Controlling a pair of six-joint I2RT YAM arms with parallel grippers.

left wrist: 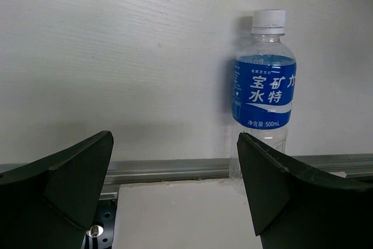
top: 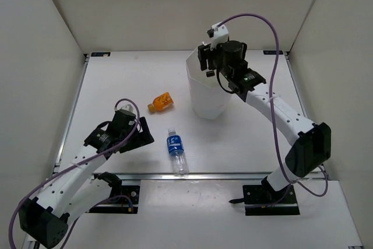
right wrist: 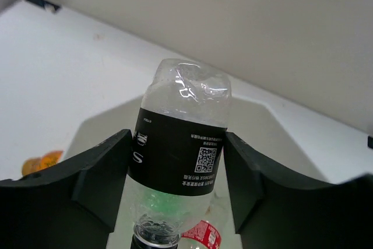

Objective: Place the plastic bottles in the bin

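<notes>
**Two bottles in, one over the bin, two to go**

The right fingers (right wrist: 96,173) are opening around the black-label bottle (right wrist: 180,155). They are at its middle, one finger on each side. The bottle hangs with its cap end down, right over the open top of the bin (top: 205,102). It is not inside yet. It looks ready to be dropped.

The right wrist camera looks down past that bottle into the bin. A red-label bottle (right wrist: 201,234) lies at the bottom. There is also something green (right wrist: 152,200) down there. I think it is the green bottle, but I only see it through the clear one, so I am not sure.

Two bottles are out on the white surface (top: 116,80). The orange bottle (top: 160,101) lies on its side just to the left of the bin. The blue-label bottle (top: 176,151) lies on its side closer to the arms, apart from the orange one.

The left fingers (left wrist: 67,179) are spread wide and hold nothing. They sit low, near the blue-label bottle. They do not touch it.

So I would say the job is about half done. Two bottles seem to be in. The black-label one is being let go. After that, the blue-label one looks like the next to be picked up, as the left fingers are already near it. The orange one would be last.
</notes>
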